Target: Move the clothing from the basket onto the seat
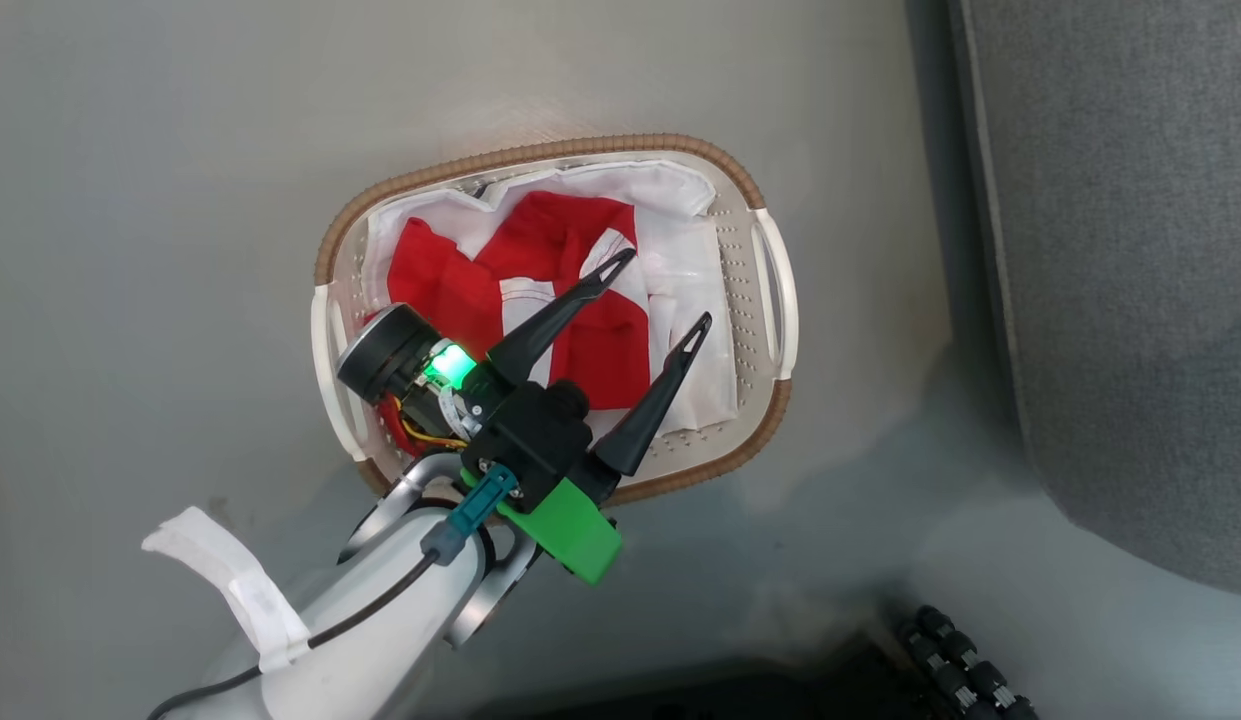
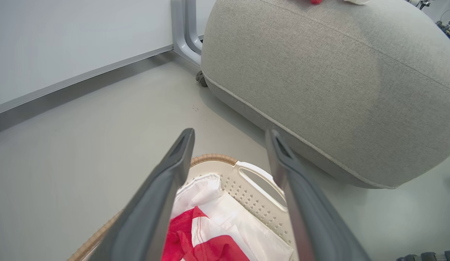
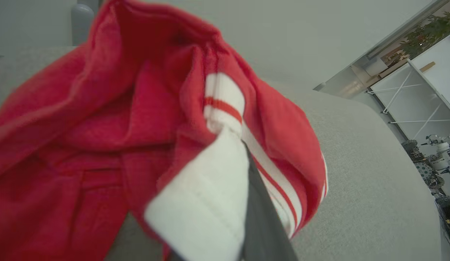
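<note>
- Left claw spread wide, gripping nothing, poised above the basket on the floor.
- Inside the basket, over the white liner: one red-and-white garment, crumpled, lying toward the left half, right under the fingertips.
- Judged as mid-task: second pick in hand, no grasp made yet.
- Next there, probably: lower into the red folds, pinch red cloth only, steer clear of the liner, lift free of the rim, swing right.
- Right of the basket, near but apart across bare floor: the seat, grey and rounded.
- Over the seat's top, in the right wrist view: right claw clamped on a second garment, red with white stripes, hanging bunched. Touching the cushion or not: cannot tell.
- Next there, likely: part the jaws and let the cloth settle on the upholstery, well back from the edge.
- Count: two garments, one basket, one liner, one seat, two claws.
</note>
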Available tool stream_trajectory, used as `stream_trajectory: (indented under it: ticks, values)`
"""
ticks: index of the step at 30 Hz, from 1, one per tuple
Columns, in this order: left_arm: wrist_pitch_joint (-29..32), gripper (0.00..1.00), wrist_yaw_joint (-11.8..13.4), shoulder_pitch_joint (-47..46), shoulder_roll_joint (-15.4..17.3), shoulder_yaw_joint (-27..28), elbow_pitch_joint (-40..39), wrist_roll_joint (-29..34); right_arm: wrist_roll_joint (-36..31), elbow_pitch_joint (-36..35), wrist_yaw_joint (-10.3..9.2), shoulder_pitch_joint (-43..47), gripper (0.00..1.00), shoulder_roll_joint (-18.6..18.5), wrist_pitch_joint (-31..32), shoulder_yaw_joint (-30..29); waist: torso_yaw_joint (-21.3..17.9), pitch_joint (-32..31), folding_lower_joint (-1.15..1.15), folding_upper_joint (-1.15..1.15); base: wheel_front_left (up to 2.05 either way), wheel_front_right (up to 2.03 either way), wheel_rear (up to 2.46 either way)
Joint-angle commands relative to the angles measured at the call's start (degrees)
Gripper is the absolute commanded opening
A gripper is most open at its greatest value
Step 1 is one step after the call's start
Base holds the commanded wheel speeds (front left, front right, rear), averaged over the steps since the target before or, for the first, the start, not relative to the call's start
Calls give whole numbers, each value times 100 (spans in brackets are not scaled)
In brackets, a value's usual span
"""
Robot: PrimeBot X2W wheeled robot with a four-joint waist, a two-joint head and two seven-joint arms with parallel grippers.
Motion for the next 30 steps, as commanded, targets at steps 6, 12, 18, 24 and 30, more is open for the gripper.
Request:
stream_trajectory:
  ticks: [6, 12, 18, 24, 30]
  values:
    - [9, 100, 60, -87, 105, 34, -30, 26, 14, 422, -8, -103, 0, -83, -95, -6, -39, 106, -1, 0, 0, 0, 0]
    - [-7, 100, 59, -73, 88, 5, 40, -36, -159, 521, -8, -7, 100, 148, -385, -84, -202, -22, -1, 0, 0, 0, 0]
    - [-60, 100, 105, -27, 127, 51, 152, -104, -160, 642, -8, 168, 100, 471, -641, -1, -421, -289, -1, 0, 0, 0, 0]
    - [-191, 100, 147, 78, 111, 103, 313, -236, -193, 716, -8, 419, 100, 730, -853, 190, -583, -717, -1, 0, 0, 0, 0]
    - [-408, 100, 177, 199, -47, 192, 582, -407, -148, 707, -8, 569, 100, 807, -943, 448, -531, -1266, -1, 0, 0, 0, 0]
